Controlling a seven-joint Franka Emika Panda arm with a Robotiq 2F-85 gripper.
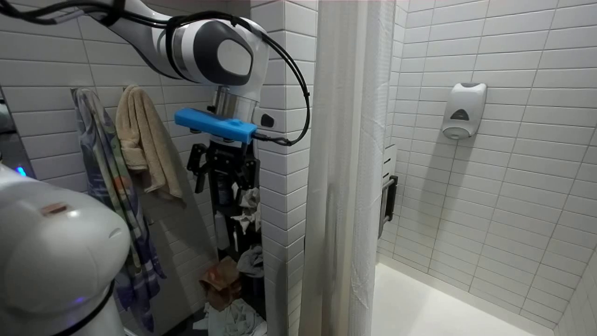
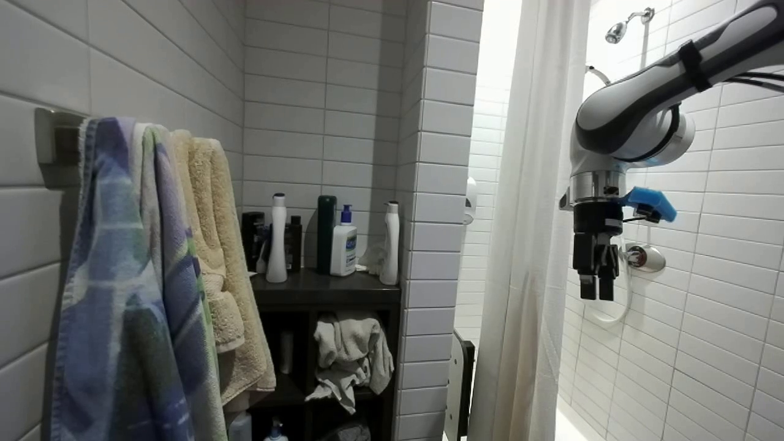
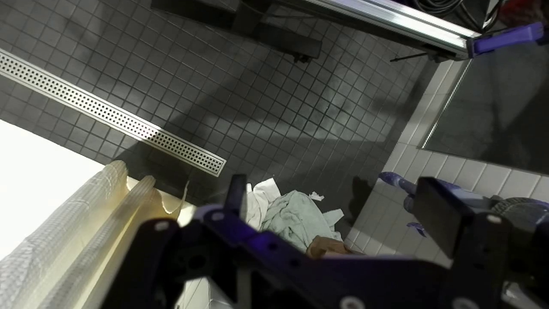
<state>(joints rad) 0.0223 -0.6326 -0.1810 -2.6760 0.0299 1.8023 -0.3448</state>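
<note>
beside the narrow white-tiled wall end (image 2: 444,245), on one side of it, a tall off-white fabric shower curtain (image 2: 527,214) hangs in long vertical folds. the black two-fingered gripper (image 2: 597,288) points down from a white and dark-grey jointed arm (image 2: 643,116), in front of the wall end and apart from it. its black fingers (image 3: 236,193) are released, spread wide with nothing between them; the curtain is near them, not touching. a bright-blue box-shaped housing (image 1: 215,123) is fixed to the wrist.

on the wall end's opposite side stands a black open shelf unit (image 2: 327,297). along its top, a slender white plastic bottle (image 2: 390,251) is closest to the wall end, then come a white pump bottle with a blue head (image 2: 343,250) and a tall dark-green cylindrical bottle (image 2: 326,236). a crumpled light-grey cloth (image 2: 352,349) spills from a compartment below, near the wall end. farther from it hang a beige terry towel (image 2: 229,263) and a blue, purple and green patterned towel (image 2: 122,288). near the wall end's foot, a heap of pale crumpled cloth (image 3: 298,216) lies on the dark tiled floor (image 3: 257,107). across the curtain from the wall end, a white plastic wall-mounted dispenser (image 1: 464,109) is in view.
</note>
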